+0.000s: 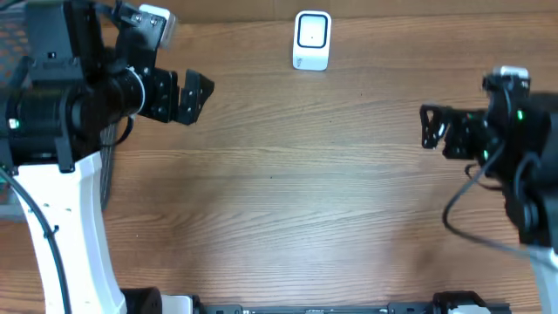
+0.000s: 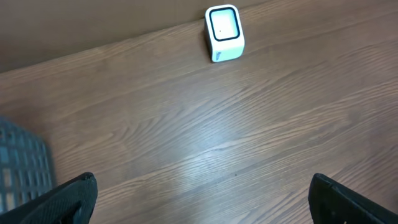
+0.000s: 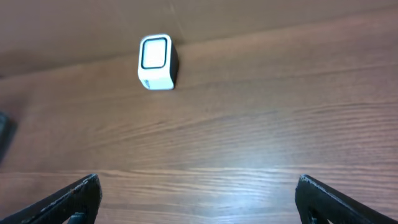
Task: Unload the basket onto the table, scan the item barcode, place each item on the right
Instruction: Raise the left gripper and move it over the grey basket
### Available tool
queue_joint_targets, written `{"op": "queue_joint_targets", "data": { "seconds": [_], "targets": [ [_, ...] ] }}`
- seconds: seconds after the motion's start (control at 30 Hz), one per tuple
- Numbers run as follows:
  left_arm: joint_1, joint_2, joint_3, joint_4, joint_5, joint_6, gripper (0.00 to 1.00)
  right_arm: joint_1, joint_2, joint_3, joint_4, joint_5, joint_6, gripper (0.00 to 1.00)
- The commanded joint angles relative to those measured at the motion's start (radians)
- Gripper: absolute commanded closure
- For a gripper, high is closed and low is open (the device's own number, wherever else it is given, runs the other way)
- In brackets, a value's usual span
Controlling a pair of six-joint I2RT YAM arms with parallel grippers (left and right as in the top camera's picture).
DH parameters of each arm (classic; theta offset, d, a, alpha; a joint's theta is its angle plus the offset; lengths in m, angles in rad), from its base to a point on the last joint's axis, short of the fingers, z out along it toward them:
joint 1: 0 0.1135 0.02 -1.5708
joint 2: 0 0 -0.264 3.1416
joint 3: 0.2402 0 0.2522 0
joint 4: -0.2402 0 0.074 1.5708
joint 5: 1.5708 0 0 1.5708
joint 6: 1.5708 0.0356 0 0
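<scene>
A: Where's the scanner [image 1: 311, 39] seen?
B: It's stood at the table's [image 1: 288, 201] far edge, abt midway along. White body, dark-framed window faced up.
A: Left gripper [image 1: 187, 96]?
B: It's held over the table's left side, nr the far-left corner. Jaws are spread wide, nothing clamped betw. them.
A: Right gripper [image 1: 432, 127]?
B: It's held over the right side, jaws likewise set apart, empty. Both are seen well apart from the scanner.
A: Anything else?
B: A grey mesh [image 2: 22, 168] is glimpsed at the left edge; too blurred to be identified.
</scene>
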Motion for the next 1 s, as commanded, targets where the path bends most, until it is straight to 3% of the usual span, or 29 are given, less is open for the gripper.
{"op": "queue_joint_targets", "data": {
  "seconds": [0.0, 0.1, 0.17, 0.3, 0.4, 0.53, 0.7, 0.97],
  "targets": [
    [0.004, 0.028, 0.026, 0.008, 0.056, 0.007, 0.0, 0.003, 0.08, 0.048, -0.006, -0.027, -0.022, 0.0],
    [0.005, 0.037, 0.027, 0.031, 0.043, 0.021, 0.0, 0.004, 0.125, 0.048, 0.008, -0.048, -0.019, 0.0],
    [0.032, 0.037, 0.038, 0.059, -0.026, -0.035, 0.0, 0.004, 0.14, 0.048, 0.019, -0.076, -0.018, 0.0],
    [0.226, 0.037, 0.091, 0.119, -0.166, -0.231, 0.0, 0.004, 0.143, 0.048, 0.032, -0.071, -0.019, 0.0],
    [0.448, 0.069, 0.09, 0.151, -0.284, -0.339, 0.0, 0.004, 0.143, 0.047, 0.039, -0.071, -0.019, 0.0],
    [0.601, 0.161, 0.09, 0.137, -0.283, -0.328, 0.0, 0.004, 0.143, 0.045, 0.018, -0.071, -0.019, 0.0],
    [0.638, 0.281, 0.09, 0.134, -0.302, -0.299, 0.04, 0.004, 0.144, 0.044, -0.004, -0.071, -0.019, 0.0],
    [0.64, 0.488, 0.09, 0.165, -0.29, -0.281, 0.01, 0.004, 0.144, 0.044, -0.029, -0.071, -0.018, 0.0]
  ]
}}
